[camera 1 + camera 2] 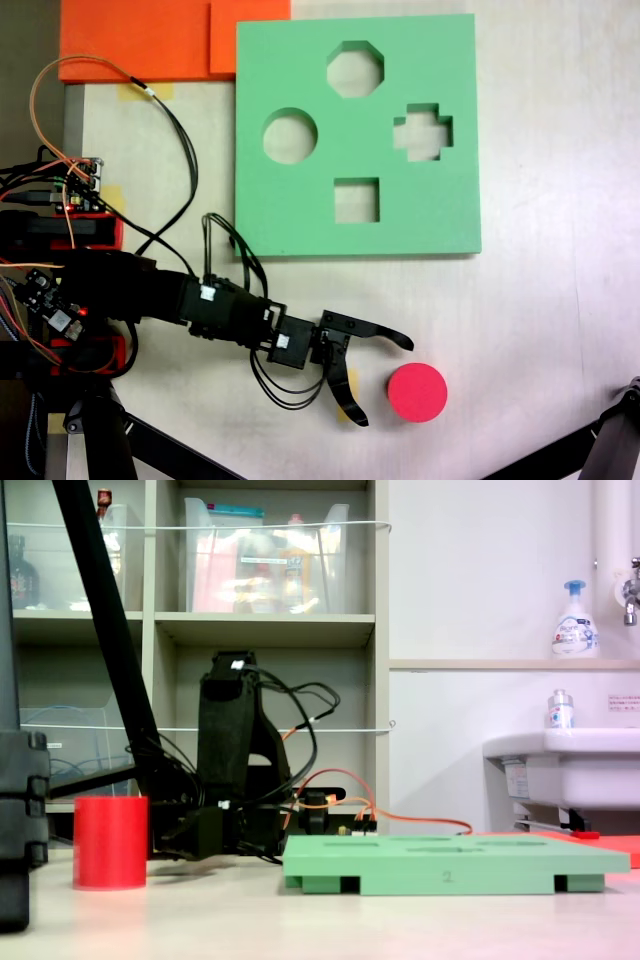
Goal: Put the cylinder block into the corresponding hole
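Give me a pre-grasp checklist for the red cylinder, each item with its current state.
1. Gripper open: ok, jaws spread wide in the top-down fixed view.
2. Cylinder block upright on the table: ok, it stands on its flat end in the side fixed view.
3. Cylinder between the jaws: not ok, it sits just beyond the fingertips.
4. Round hole unobstructed: ok, nothing lies in it.
5. Green foam board flat on the table: ok.
6. Gripper height matches cylinder: ok, the side view shows the gripper low, level with the cylinder.

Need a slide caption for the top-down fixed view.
Open tool beside red foam cylinder; green foam shape board above.
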Robot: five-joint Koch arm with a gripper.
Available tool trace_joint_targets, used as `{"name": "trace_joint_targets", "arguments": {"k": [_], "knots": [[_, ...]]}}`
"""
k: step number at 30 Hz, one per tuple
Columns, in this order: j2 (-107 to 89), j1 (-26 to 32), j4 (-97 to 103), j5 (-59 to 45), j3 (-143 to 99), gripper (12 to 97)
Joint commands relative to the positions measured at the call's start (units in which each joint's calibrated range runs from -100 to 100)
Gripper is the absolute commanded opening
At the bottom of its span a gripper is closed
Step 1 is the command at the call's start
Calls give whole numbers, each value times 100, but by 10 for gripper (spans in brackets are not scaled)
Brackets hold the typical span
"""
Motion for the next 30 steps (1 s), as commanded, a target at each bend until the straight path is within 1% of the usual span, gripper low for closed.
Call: {"name": "trace_joint_targets", "arguments": {"k": [1, 10, 17, 25, 30], "knots": [[159, 0, 416, 103, 360, 730], [606, 49, -248, 112, 1338, 730], [648, 73, -393, 112, 1497, 723], [648, 54, -402, 117, 1577, 644], [648, 15, -460, 132, 1627, 648]]}}
